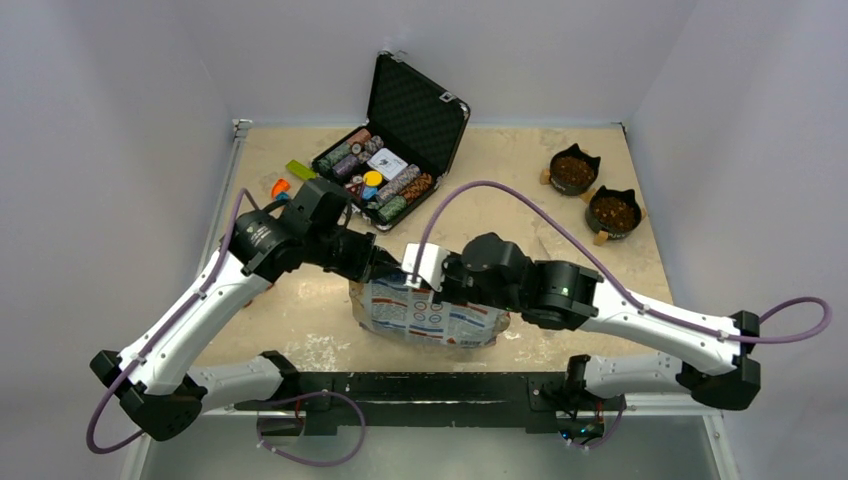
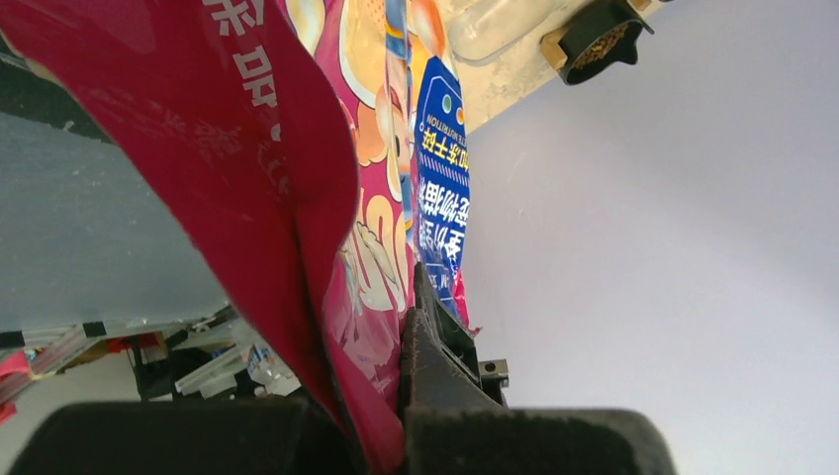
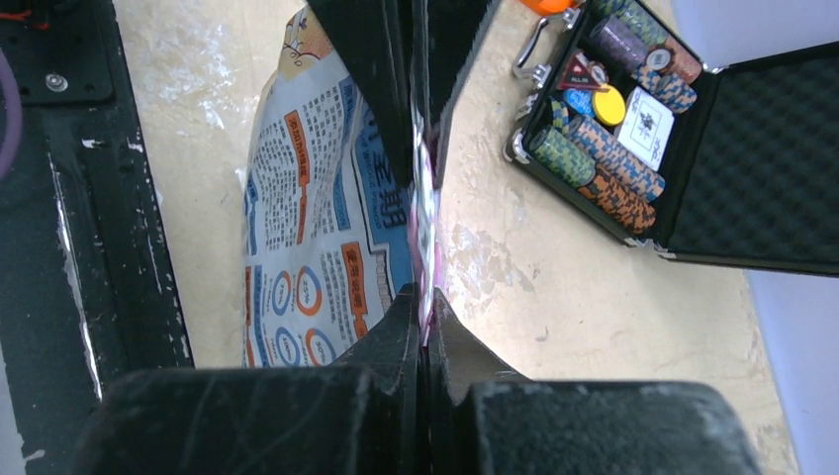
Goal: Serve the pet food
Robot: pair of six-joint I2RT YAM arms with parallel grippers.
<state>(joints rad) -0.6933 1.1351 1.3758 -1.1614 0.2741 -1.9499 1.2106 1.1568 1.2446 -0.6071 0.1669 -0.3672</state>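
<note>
The pet food bag [image 1: 430, 318], glossy, printed white and blue with a pink edge, is upright between my arms. My left gripper [image 1: 366, 262] is shut on the bag's pink upper left edge [image 2: 326, 198]. My right gripper [image 1: 425, 272] is shut on the same pink top edge [image 3: 427, 297], just right of the left gripper [image 3: 416, 59]. Two black cat-eared bowls [image 1: 556, 160] [image 1: 634, 200] stand at the back right, each holding dark-brown kibble [image 1: 573, 174]. One bowl shows in the left wrist view [image 2: 599, 40]. The kibble inside the bag is hidden.
An open black case [image 1: 420, 110] of colourful poker chips [image 1: 385, 180] stands at the back centre, close behind the left gripper; it also shows in the right wrist view [image 3: 752, 198]. Small orange and green items [image 1: 285, 180] lie left of it. A black rail [image 1: 420, 385] runs along the near edge.
</note>
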